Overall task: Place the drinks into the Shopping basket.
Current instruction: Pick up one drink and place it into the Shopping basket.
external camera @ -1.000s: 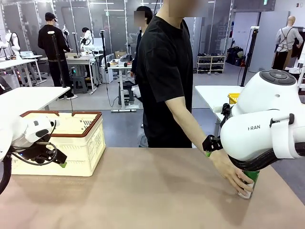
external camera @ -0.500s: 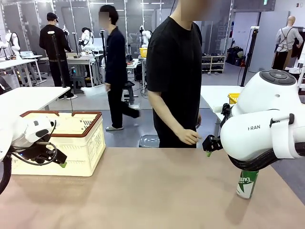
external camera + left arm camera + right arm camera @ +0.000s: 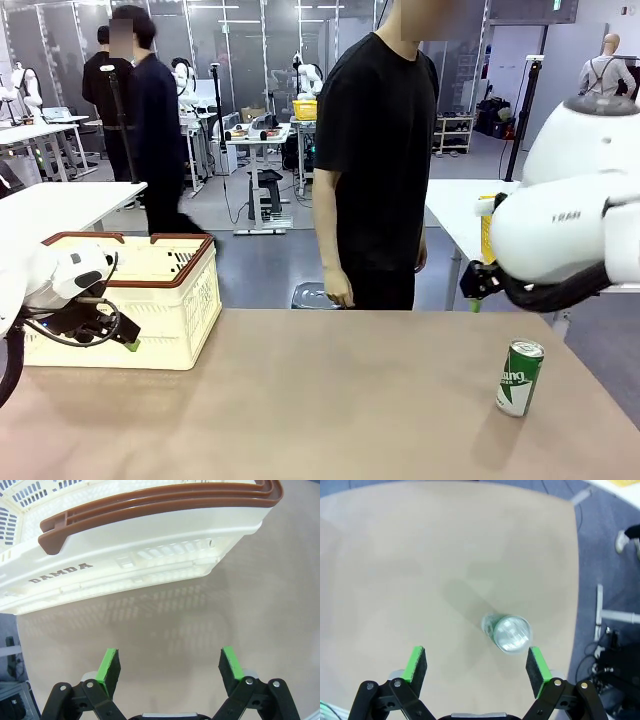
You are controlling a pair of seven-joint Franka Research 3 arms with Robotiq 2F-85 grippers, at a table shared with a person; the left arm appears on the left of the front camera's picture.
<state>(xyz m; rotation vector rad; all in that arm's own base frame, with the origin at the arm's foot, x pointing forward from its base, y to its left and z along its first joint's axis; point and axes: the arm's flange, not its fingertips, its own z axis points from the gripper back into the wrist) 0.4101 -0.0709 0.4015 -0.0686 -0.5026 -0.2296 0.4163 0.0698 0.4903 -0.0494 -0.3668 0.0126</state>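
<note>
One drink, a green can (image 3: 519,377) with white lettering and a silver top, stands upright on the right part of the tan table. From above, the can (image 3: 507,632) lies a little ahead of my open right gripper (image 3: 477,665), nearer its right finger, with no contact. My right gripper (image 3: 476,300) hangs above and behind the can. The Shopping basket (image 3: 150,290), cream with a red-brown rim, sits at the far left. My open left gripper (image 3: 128,340) hovers at its front side. The basket wall marked "DAMDA" (image 3: 150,545) lies just ahead of the left gripper (image 3: 170,665).
A person in a black shirt (image 3: 375,160) stands at the far edge of the table, arms hanging down. White side tables (image 3: 60,205) stand behind left and right. The table's right edge (image 3: 577,580) runs close to the can. Bare tabletop (image 3: 340,400) spans the middle.
The person's hand let go of the can and drew back to their side. My right arm rose and shifted right, uncovering the can. The left arm stayed still.
</note>
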